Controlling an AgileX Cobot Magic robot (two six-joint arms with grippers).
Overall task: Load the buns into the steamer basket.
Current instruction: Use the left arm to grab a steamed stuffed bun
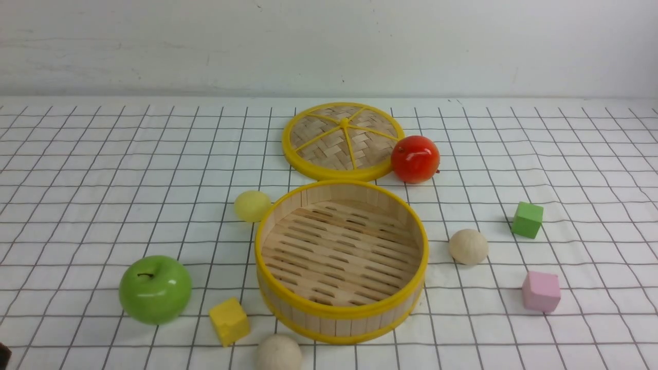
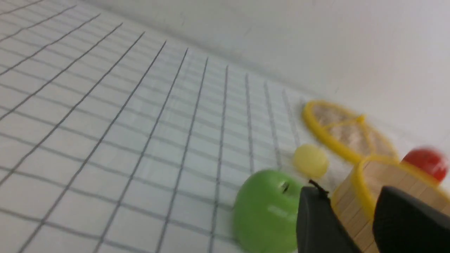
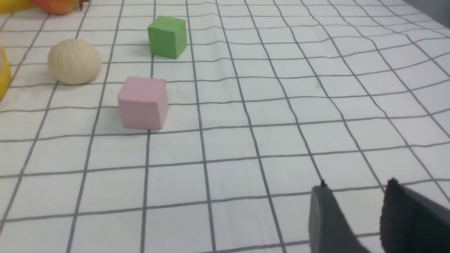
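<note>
Ahead of the left hand, whose two dark fingers stand apart with nothing between them, the steamer basket shows through the gap; in the front view its slatted floor holds nothing. The green apple lies close before that hand. The pale yellow bun sits farther off beyond the apple, just beside the basket's wall. Farther still lie the woven lid and the red apple, all somewhat blurred. The right hand has its fingers parted too, gripping nothing, over the gridded tabletop. Before it, well apart, stands the pink cube. Beyond that are a cream bun with a ribbed top and the green cube. A second cream bun rests on the tabletop near the basket's outer wall, next to the yellow cube. All three buns lie outside the basket.
</note>
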